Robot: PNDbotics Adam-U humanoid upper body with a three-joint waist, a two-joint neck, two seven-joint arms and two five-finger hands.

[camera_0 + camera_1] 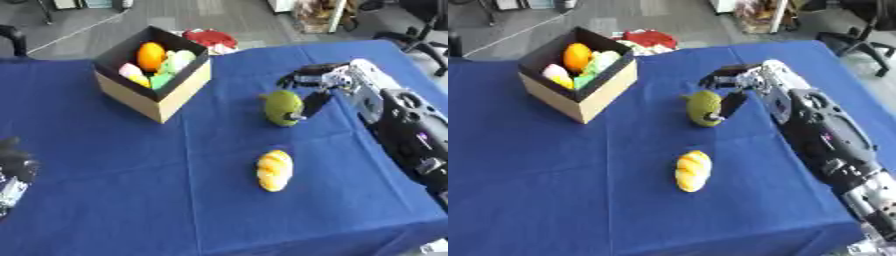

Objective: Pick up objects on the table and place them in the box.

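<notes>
Right hand (317,80) over the green fruit (283,107) mid-table, fingers still open, not yet wrapped round it. Needs a snug wrap, then lift clear & carry to the box (156,96).

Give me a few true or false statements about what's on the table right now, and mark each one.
1. The right hand is at the green object. True.
2. The box is empty. False: it holds an orange item and other coloured pieces.
3. The yellow object lies on the blue cloth, nearer the camera than the green object. True.
4. The left hand is holding the yellow object. False: it sits idle at the lower left edge.
</notes>
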